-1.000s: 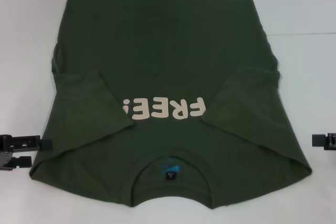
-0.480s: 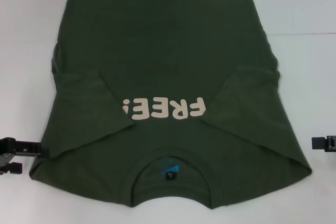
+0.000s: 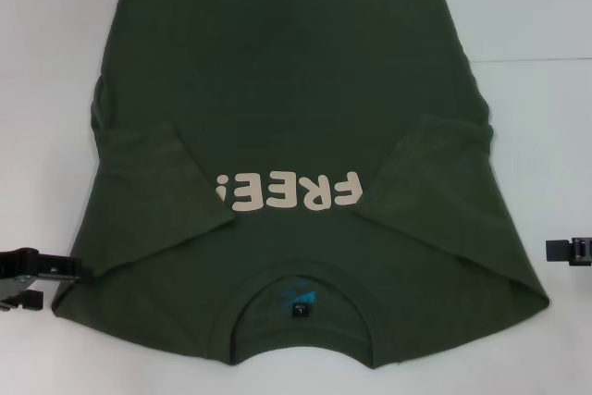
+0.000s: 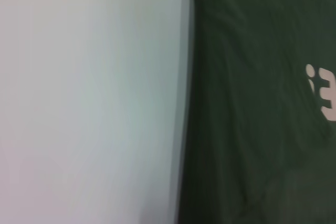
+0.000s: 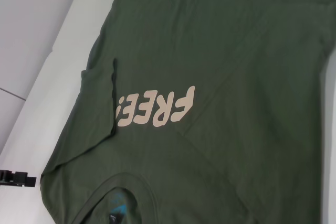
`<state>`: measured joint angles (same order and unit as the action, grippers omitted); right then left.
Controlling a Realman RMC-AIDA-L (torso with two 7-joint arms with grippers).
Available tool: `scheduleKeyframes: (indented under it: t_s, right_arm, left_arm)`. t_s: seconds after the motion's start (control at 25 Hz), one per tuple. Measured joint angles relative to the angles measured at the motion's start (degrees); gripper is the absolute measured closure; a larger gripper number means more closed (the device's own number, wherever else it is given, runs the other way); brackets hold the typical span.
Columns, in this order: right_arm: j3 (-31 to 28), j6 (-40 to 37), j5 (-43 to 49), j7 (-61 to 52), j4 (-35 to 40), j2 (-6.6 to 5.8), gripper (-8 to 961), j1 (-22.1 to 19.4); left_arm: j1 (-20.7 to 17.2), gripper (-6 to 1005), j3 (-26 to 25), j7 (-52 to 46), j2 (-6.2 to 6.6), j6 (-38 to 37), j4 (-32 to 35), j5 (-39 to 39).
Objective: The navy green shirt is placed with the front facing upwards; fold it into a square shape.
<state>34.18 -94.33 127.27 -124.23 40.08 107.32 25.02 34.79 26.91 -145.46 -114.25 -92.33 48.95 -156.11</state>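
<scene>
Head view alone shows the shirt (image 3: 296, 136) collar (image 3: 301, 307) whole; left hand's grip: open; right hand's grip: cannot tell.

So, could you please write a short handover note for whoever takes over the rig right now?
Left hand: low at the shirt's left edge, near the shoulder corner; grip open.
Right hand: off to the right above the white table, apart from the cloth.
Navy green shirt: flat, print up, collar toward the robot.
Done: both sleeves folded in over the front.
Left: fold the body into a square.
</scene>
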Motion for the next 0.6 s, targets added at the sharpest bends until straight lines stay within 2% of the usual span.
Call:
scheduleKeyframes:
  t_s: [0.6]
  right_arm:
    - [0.0,0.14,0.0,0.05,0.0,0.12,99,-0.06]
  left_arm:
    - [-0.24,50,0.96,1.37,-0.58,1.5,-0.76,0.28]
